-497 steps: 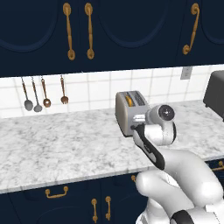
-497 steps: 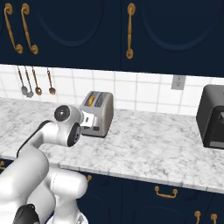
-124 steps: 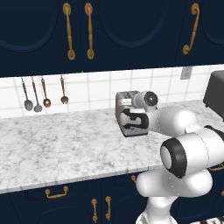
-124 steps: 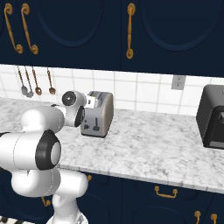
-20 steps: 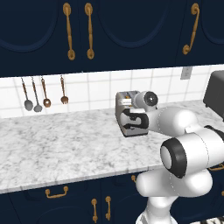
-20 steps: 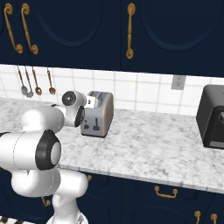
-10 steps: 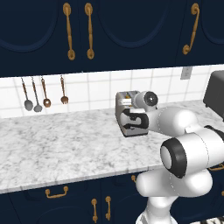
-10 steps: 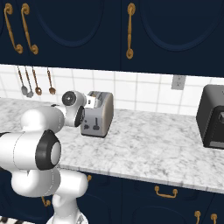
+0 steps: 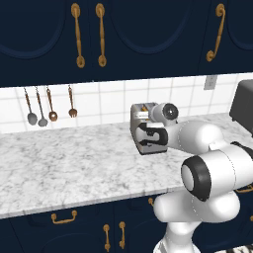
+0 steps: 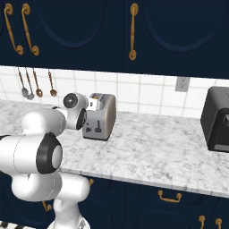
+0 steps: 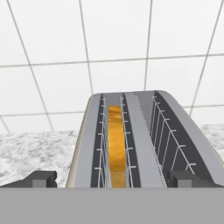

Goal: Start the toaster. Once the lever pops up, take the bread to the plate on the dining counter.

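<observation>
Hand view: looks down along the top of the toaster [image 11: 140,140], which stands on the marbled worktop [image 11: 30,151] in front of a white tiled wall [image 11: 113,39]. Two long slots with wire guides run away from the camera. The bread [image 11: 116,144] sits upright in the left-hand slot as this view shows it, golden-tan top edge visible between the guides; the other slot shows bare wire. The two dark fingertips [image 11: 37,179] rise at the bottom corners, the left one beside the toaster body, the right one in front of its right-hand slot, so the jaws stand wide with nothing between them but the near end of the toaster. Whether either tip touches the toaster casing cannot be told.

Left base view: toaster [image 9: 141,126] stands near the back of the worktop [image 9: 69,163], close to the tiled wall. The white arm reaches forward and the gripper [image 9: 149,138] sits against the toaster's near narrow face, hiding much of it. Three hanging spoons and a fork [image 9: 72,101] are on the wall well to the left. A dark grey boxy appliance [image 9: 243,104] shows at the right edge.

Right base view: toaster [image 10: 100,117] with small dark controls on its narrow face; the gripper's hand is just beside its left end. The dark appliance [image 10: 217,118] stands well apart to the right on the same worktop. Navy cabinets with gold handles [image 10: 132,31] hang above.
</observation>
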